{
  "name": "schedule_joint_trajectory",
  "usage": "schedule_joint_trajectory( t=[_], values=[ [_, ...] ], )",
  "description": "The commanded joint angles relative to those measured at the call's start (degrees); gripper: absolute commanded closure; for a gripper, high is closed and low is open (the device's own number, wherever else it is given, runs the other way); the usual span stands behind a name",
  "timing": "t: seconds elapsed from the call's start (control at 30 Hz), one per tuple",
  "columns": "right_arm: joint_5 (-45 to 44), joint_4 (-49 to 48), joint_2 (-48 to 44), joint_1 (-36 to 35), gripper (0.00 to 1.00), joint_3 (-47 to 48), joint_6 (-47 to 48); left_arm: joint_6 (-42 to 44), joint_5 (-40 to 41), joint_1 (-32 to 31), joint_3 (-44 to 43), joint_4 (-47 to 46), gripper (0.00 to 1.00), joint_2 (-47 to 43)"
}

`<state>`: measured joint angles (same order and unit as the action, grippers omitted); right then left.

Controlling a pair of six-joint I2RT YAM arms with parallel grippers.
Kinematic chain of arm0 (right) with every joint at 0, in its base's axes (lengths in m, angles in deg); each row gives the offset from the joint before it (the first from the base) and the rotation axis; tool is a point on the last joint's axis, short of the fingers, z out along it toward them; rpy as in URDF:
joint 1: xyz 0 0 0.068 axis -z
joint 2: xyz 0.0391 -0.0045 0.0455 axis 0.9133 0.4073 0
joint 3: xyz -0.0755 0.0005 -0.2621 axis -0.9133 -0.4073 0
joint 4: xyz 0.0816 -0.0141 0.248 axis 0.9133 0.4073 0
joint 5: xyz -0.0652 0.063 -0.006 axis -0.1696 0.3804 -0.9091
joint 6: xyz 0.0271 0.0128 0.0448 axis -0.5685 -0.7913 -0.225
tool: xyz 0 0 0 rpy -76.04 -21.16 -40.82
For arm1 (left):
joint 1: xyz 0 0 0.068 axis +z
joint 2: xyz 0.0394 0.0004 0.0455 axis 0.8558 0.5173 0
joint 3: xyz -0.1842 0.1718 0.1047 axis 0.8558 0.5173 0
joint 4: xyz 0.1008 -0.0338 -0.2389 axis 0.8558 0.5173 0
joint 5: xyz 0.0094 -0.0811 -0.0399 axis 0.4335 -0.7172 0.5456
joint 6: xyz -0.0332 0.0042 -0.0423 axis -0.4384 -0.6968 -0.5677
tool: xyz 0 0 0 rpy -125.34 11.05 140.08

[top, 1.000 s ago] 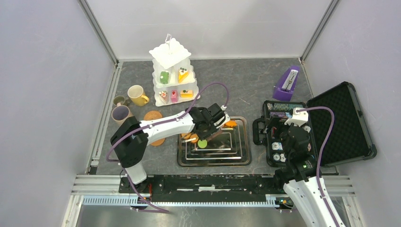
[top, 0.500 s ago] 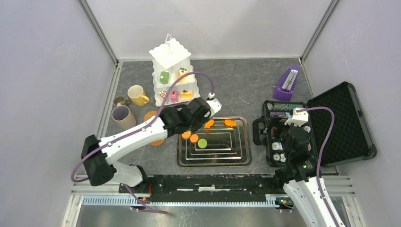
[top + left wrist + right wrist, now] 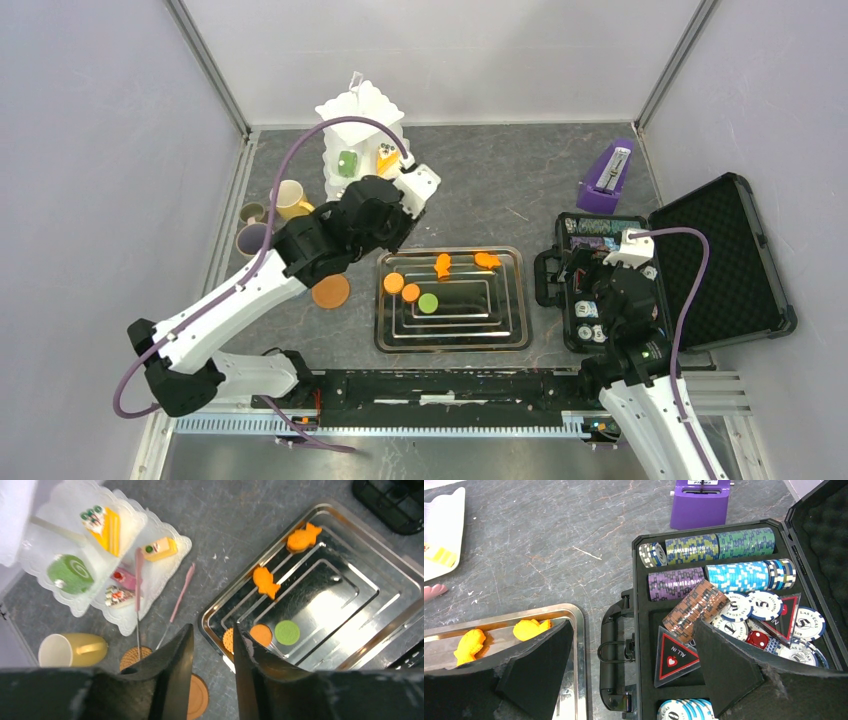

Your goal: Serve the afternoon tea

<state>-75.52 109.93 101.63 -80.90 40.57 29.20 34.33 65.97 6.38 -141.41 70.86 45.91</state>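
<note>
The left gripper (image 3: 212, 632), narrowly parted and empty, hung between the three-tier stand (image 3: 160, 572) and the biscuit tray (image 3: 325, 605). The right gripper (image 3: 633, 630) was spread wide over the poker chip case (image 3: 814, 535).

The desk (image 3: 500, 170) has a dark grey top with a marble pattern. In the upper left of the frame a white three-tier stand (image 3: 360, 105) stands on it. To the left of the stand are a yellow mug (image 3: 288, 197), a small green mug (image 3: 252, 212) and a beige-lilac mug (image 3: 250, 238), close together. A round orange-brown coaster (image 3: 331, 291) lies flat near a silver tray (image 3: 450, 343) in the middle. A thin pink utensil (image 3: 182, 591) lies between stand and tray. At the right a black case (image 3: 720, 260) lies open, with a purple metronome (image 3: 606, 178) above it.
</note>
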Motion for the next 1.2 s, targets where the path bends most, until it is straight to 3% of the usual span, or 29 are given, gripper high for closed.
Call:
schedule_joint_trajectory(
  t=[0.0,0.13,0.27,0.4,0.47,0.63,0.87,1.17],
  values=[
    [-0.3,-1.2,-0.6,0.1,0.02,0.7,-0.3,-4.4,-1.3,0.1,4.1,-0.2,0.54,1.6],
    [-0.2,-1.4,-0.2,0.1,0.02,0.7,0.0,-8.3,0.3,0.9,10.9,-5.7,0.29,-0.5],
    [0.3,-1.9,-0.2,0.1,0.02,0.3,-0.3,-12.3,7.7,3.1,16.2,-9.9,0.20,1.0],
    [1.2,-2.6,0.3,0.1,0.02,0.1,-0.3,-14.2,7.7,8.2,11.1,-6.9,0.24,11.4],
    [1.5,-2.7,0.4,0.1,0.02,0.2,-0.2,-11.7,6.6,9.6,7.2,-4.8,0.27,18.0],
    [0.9,-2.0,-0.7,0.1,0.02,0.6,0.2,-6.5,12.8,11.2,-1.3,-0.1,0.30,33.2],
    [-0.3,-0.4,-2.8,0.1,0.02,0.5,0.5,-3.6,12.8,12.8,-4.3,-1.8,0.31,41.2],
    [-0.1,-1.0,-1.9,0.1,0.02,0.2,0.5,-0.2,10.8,16.6,-5.1,-3.8,0.33,44.8]
  ],
)
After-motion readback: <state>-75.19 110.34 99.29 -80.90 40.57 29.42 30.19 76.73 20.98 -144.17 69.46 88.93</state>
